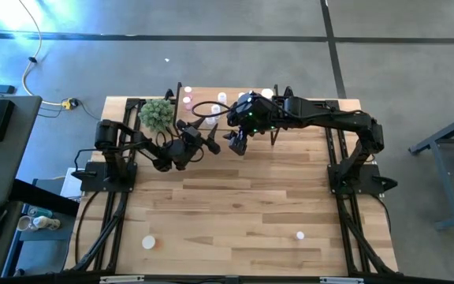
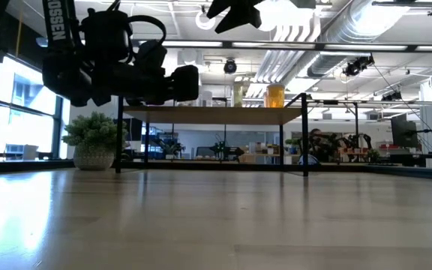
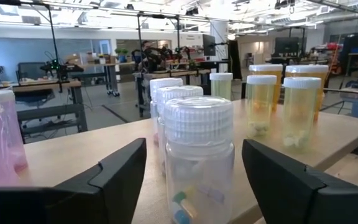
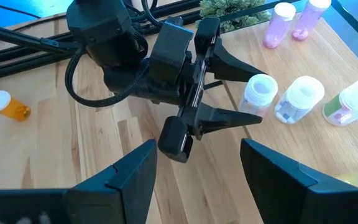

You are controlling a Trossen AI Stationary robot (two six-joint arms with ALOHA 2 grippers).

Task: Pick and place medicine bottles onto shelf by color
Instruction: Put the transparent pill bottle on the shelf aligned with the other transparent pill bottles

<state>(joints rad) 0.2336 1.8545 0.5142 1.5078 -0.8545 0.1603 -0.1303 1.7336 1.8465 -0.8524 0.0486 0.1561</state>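
Whitish white-capped medicine bottle (image 3: 199,163) stands on the light wooden shelf (image 3: 79,155) between our left gripper (image 3: 194,180) fingers, spread clear of it, so we should back straight out toward six o'clock without nudging it, right gripper (image 1: 237,144) open nearby.

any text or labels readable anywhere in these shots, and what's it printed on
"OSSEN": white letters running down the dark robot arm at the low view's top left; the start of the word is cut off by the picture's edge.
Medicine bottles on the shelf: no labels or print visible.
Signs and screens in the room behind: too small to read.
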